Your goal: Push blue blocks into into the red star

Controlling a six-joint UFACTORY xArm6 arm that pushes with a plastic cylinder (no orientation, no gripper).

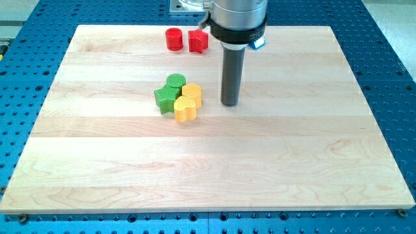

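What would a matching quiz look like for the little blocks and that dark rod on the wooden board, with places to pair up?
Things:
1. red cylinder
2. red star
3. green blocks
4. my tip

Places:
A. to the view's right of the yellow blocks, apart from them
B. leftmost of the pair near the view's top
C. touching the yellow blocks on their left
D. just left of the rod's housing, near the view's top

Pairs: 1-B, 2-D, 3-C, 4-A
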